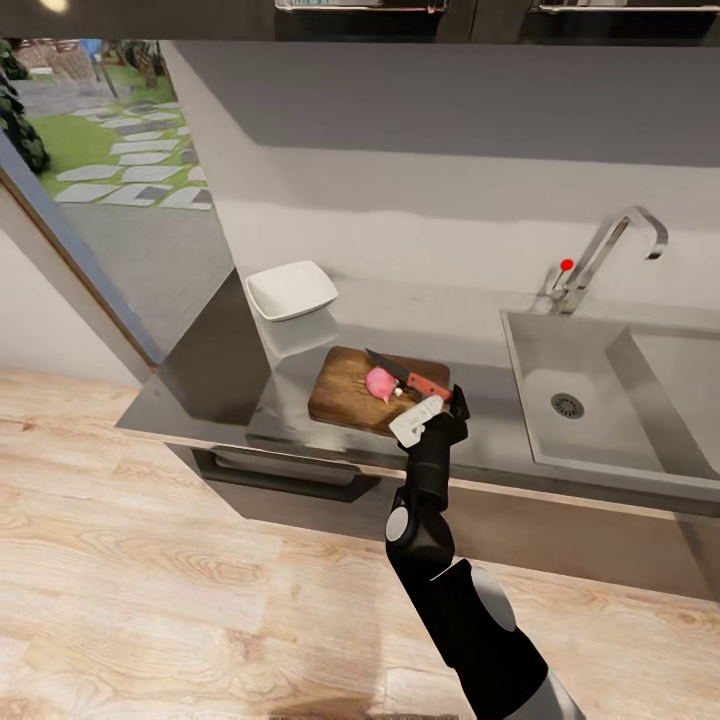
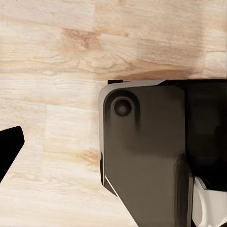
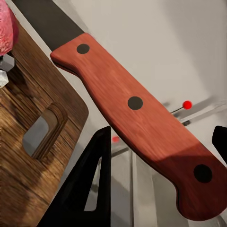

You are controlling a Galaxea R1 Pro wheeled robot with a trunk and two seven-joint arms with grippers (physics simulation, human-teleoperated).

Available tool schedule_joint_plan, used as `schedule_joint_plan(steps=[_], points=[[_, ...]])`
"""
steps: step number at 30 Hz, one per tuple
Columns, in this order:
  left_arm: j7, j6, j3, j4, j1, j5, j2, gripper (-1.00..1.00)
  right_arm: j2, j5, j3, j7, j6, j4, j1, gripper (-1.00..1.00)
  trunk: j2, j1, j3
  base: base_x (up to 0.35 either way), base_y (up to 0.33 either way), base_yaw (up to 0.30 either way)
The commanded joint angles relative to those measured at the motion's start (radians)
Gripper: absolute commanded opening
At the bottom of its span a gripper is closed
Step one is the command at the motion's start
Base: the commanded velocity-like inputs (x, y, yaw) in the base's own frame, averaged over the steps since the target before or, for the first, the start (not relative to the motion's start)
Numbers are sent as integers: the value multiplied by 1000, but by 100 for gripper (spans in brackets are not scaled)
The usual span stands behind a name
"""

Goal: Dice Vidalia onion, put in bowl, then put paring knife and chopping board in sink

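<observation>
the vidalia onion [image 1: 380, 384] lies on the chopping board [image 1: 345, 392], a pink bulb near the board's middle; a few small white pieces [image 1: 399, 392] sit just beside it. the paring knife [image 1: 408, 377] rests with its dark blade against the onion and its red handle [image 3: 142, 123] running out toward the board's slotted end. the right gripper [image 1: 440, 408] is at that handle; in the right wrist view its dark fingers [image 3: 87, 184] stand on either side of the handle with a gap showing, and whether they actually clamp it cannot be told. the board sits on the countertop [image 1: 440, 330], close to its front edge. the bowl [image 1: 291, 290] stands behind and to the left of the board, apart from it. the sink [image 1: 590, 400] is set in the counter to the right, its tap [image 1: 610, 255] at the back edge. the left wrist view shows pale wood floor [image 2: 52, 85] and a dark part of the robot [image 2: 151, 156]; the left gripper's opening cannot be judged there.
</observation>
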State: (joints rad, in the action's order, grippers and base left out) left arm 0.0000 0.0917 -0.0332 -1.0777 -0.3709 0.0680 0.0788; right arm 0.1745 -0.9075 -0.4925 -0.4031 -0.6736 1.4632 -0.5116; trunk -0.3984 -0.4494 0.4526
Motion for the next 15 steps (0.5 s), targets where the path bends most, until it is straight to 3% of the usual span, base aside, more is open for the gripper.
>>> schedule_joint_plan(steps=[1, 15], points=[[0, 2, -2, -1, 0, 7, 1, 100, 0, -2, -1, 0, -6, -3, -1, -100, -2, -1, 2, 0, 0, 0], [0, 2, -2, -1, 0, 7, 1, 100, 0, -2, -8, 0, -6, -11, -1, -100, -2, -1, 8, 0, 0, 0]])
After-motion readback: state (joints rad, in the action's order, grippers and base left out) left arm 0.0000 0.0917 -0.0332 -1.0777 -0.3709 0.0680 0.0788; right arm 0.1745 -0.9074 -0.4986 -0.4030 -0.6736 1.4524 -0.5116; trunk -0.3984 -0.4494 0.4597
